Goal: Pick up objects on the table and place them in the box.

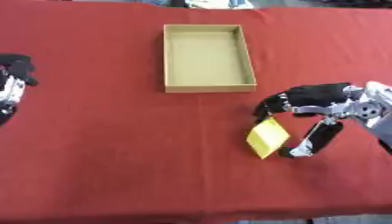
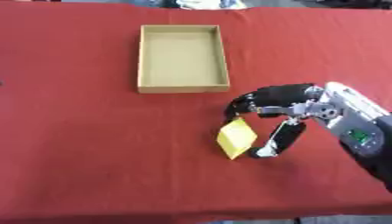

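Right hand [image 1: 321, 107] comes in from the right side and is curled over a small yellow object [image 1: 267, 137], which looks like a cube. The fingers [image 1: 274, 104] bend down to its upper edge and the thumb [image 1: 315, 141] reaches toward its lower right side, so the hand seems to pinch it. I cannot tell if the yellow object is lifted or is touching the red tablecloth [image 1: 115, 153]. No writing can be read on the yellow object, and it carries no label that I can make out.

An open cardboard box [image 1: 208, 87] stands further away, near the far middle of the table, with nothing visible inside. It is well apart from the yellow object, which lies nearer to the robot and to the right of the box. The box sides show no print.

Left hand [image 1: 15, 72] appears only in the left eye view, at the left edge, resting with fingers relaxed. The right eye view shows instead more of the right forearm [image 2: 356, 127], with a small green mark on its silver cover, too small to read.
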Robot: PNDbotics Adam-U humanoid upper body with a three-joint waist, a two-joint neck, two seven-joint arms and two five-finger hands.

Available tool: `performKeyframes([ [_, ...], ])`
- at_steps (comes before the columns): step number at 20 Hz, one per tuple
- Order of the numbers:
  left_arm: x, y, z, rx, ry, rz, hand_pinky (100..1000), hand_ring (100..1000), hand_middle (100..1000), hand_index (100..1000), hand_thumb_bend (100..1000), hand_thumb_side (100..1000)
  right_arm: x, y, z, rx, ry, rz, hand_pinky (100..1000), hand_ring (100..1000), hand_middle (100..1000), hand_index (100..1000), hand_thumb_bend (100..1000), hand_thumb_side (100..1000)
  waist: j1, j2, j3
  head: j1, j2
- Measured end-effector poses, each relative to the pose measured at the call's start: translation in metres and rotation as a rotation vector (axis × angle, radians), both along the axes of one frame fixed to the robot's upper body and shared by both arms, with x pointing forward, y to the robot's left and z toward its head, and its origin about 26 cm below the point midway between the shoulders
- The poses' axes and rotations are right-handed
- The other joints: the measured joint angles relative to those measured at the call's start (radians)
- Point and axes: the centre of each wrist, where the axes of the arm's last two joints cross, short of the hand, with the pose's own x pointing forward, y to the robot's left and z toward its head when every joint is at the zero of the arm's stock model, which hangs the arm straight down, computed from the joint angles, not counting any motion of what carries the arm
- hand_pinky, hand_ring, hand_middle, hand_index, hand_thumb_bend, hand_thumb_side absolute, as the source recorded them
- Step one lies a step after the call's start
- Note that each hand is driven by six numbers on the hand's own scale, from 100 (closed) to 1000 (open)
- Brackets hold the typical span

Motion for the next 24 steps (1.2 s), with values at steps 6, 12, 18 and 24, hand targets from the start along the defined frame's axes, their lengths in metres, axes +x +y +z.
performKeyframes([
  [6, 0.000, 0.000, 0.000, 0.001, 0.003, -0.001, 659, 548, 582, 717, 201, 642, 0.001, 0.000, -0.001, 0.001, 0.000, -0.001, 813, 892, 870, 788, 352, 343, -0.001, 0.000, 0.000, 0.000, 0.000],
  [12, 0.000, 0.000, 0.000, 0.001, 0.003, -0.001, 659, 548, 581, 717, 201, 642, 0.001, 0.001, -0.001, 0.013, -0.007, 0.001, 808, 887, 860, 701, 330, 347, -0.003, 0.000, 0.000, 0.000, 0.000],
  [18, 0.000, 0.000, 0.000, 0.001, 0.003, -0.001, 659, 548, 581, 716, 201, 642, -0.001, 0.004, 0.008, 0.058, -0.040, 0.005, 802, 878, 850, 660, 309, 350, -0.006, 0.000, -0.001, 0.001, 0.000],
  [24, 0.000, 0.000, 0.000, 0.001, 0.003, -0.001, 660, 548, 581, 716, 200, 642, -0.006, 0.009, 0.026, 0.115, -0.078, 0.020, 796, 874, 844, 641, 296, 354, -0.012, 0.000, -0.006, 0.002, 0.000],
])
